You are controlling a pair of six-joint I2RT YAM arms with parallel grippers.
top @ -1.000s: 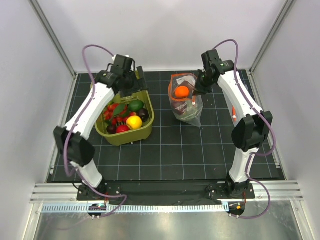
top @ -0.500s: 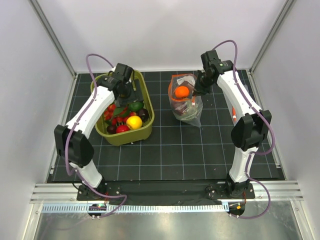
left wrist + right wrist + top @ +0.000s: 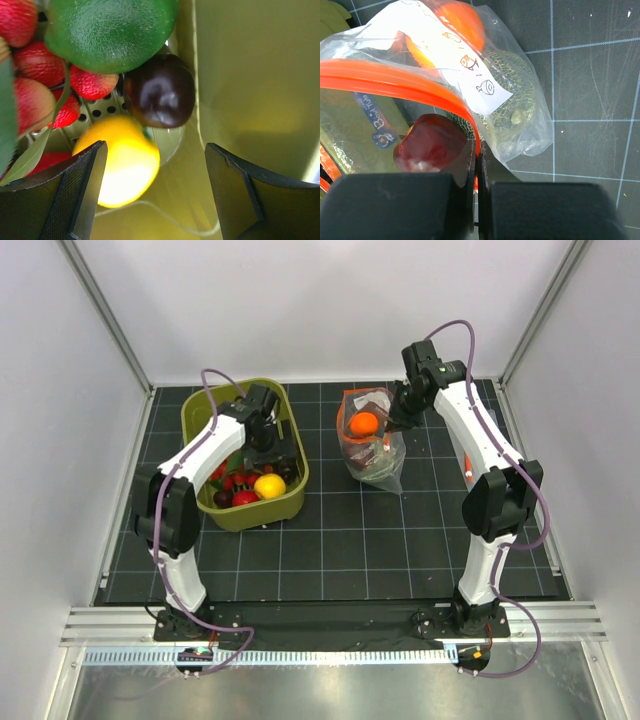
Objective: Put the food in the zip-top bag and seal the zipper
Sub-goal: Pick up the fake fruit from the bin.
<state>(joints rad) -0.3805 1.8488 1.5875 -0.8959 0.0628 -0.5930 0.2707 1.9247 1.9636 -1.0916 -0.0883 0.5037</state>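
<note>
Left fingers [image 3: 75, 200] spread wide, empty, low inside basket [image 3: 250, 75]. Plum [image 3: 160, 90] lies straight ahead, centred on the gap. Lemon [image 3: 122, 160] is nearer, beside one finger. Right fingers [image 3: 400, 205] clenched on zipper [image 3: 395, 80], holding bag [image 3: 520, 115] open on tabletop [image 3: 590, 75]. Orange [image 3: 460, 20], melon [image 3: 512, 95] and red fruit [image 3: 430, 142] inside.

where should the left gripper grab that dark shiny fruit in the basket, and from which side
Probably across its round middle, straight down from above. The dark fruit lies near the basket wall, with green fruit and yellow fruit crowding its other side, so the open left gripper should slip one finger down the wall gap, the other beside the yellow fruit.
</note>
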